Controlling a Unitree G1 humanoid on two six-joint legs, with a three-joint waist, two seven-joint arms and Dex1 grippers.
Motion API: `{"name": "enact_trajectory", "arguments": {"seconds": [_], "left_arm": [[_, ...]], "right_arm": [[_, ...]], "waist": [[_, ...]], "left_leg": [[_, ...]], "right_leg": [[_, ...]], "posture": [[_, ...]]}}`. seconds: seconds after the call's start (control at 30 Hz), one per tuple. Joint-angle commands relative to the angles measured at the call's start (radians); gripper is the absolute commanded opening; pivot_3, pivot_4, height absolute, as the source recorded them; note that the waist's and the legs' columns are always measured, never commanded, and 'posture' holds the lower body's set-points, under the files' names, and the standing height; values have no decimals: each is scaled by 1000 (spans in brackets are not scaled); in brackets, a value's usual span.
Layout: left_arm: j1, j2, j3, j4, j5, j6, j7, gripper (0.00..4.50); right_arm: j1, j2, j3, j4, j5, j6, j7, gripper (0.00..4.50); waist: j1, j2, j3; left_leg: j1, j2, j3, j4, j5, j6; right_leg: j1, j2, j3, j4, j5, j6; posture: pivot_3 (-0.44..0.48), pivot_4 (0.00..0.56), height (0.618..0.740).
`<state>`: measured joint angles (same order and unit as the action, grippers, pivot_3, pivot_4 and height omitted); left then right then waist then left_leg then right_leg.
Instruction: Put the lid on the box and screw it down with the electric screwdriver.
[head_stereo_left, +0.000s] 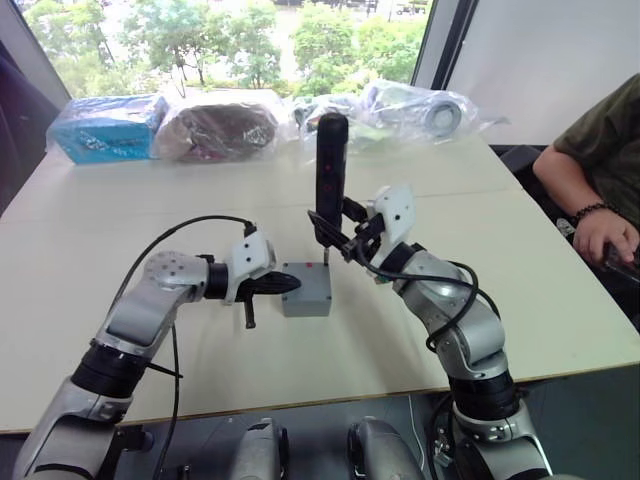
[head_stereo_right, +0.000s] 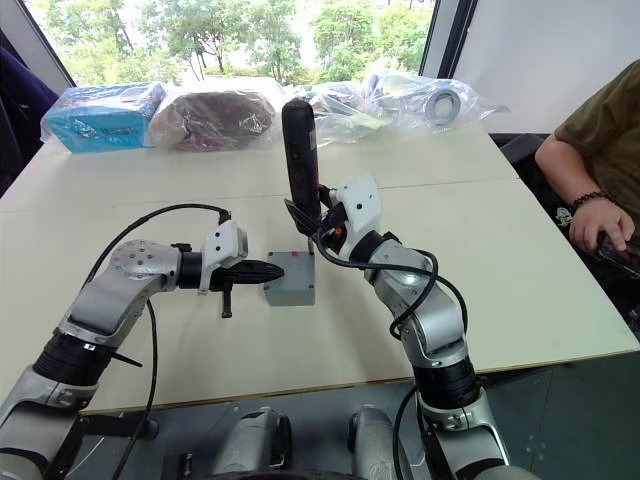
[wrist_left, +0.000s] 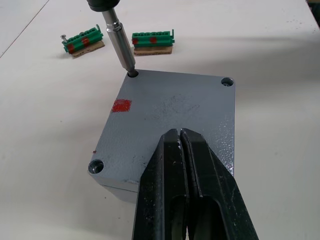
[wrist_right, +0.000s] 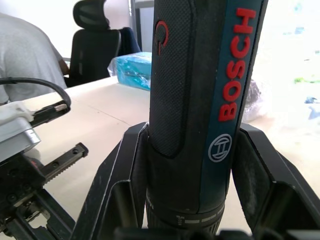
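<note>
Now, step: 1 corner screw is being driven; the lid is already sitting on the box, in the middle of the worktop.
Right gripper: its fingers are clenching the electric screwdriver, upright, with the bit standing in 1 corner hole.
Left gripper: its fingers are pressed together, holding nothing, resting on the lid.
Risk: if the screwdriver is tilting, the bit may be slipping out; torque may be turning the box, because only the left fingers are steadying it.
Nearby: 2 green circuit pieces are lying just to the right of the box.
</note>
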<state>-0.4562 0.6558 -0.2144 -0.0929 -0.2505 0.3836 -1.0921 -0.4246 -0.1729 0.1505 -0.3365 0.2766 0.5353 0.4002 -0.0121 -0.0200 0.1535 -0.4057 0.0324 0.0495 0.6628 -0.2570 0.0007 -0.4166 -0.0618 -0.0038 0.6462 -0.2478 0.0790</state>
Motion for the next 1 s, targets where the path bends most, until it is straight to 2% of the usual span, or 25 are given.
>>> {"name": "enact_trajectory", "arguments": {"seconds": [0.03,0.37,0.53,0.67,0.83,0.97,1.0], "left_arm": [[11,4,-9,14,16,-5,-5,0],[8,-2,-7,20,12,-7,-2,0],[8,-5,-2,10,6,-5,1,0],[6,1,19,-19,-17,10,-3,0],[16,27,67,-88,-59,23,-7,0],[21,52,128,-174,-126,74,-7,0],[24,68,157,-208,-155,93,-12,0]], "right_arm": [[65,-20,51,74,-22,87,0,1839],[26,-32,50,73,-65,38,-16,1839],[-86,-13,-4,33,-31,69,-33,1839],[-213,3,-97,-26,53,142,-49,1839],[-402,-18,-286,-31,193,362,-124,1839],[-526,-112,-403,28,254,673,-174,1839],[-558,-184,-392,74,243,793,-169,1839]], "waist": [[0,0,-1],[0,-1,-2],[1,0,-1],[1,1,2],[-1,2,5],[-1,3,8],[-1,3,8]], "left_leg": [[1,0,0,0,0,0],[12,1,0,-5,-1,1],[12,1,0,-9,-1,1],[11,1,0,-11,-1,1],[-7,0,1,-8,0,0],[-7,0,0,-11,0,0],[-7,1,0,-11,0,0]], "right_leg": [[1,0,0,0,0,0],[9,-2,0,-2,-4,-4],[9,-3,0,-4,-4,-4],[8,-3,0,-5,-4,-4],[-12,-3,1,1,-1,0],[-13,-3,0,0,-2,0],[-13,-3,0,0,-2,0]], "posture": [[0,150,740],[0,150,740],[0,150,740],[0,150,740],[0,150,740],[0,150,740],[0,150,740]]}}
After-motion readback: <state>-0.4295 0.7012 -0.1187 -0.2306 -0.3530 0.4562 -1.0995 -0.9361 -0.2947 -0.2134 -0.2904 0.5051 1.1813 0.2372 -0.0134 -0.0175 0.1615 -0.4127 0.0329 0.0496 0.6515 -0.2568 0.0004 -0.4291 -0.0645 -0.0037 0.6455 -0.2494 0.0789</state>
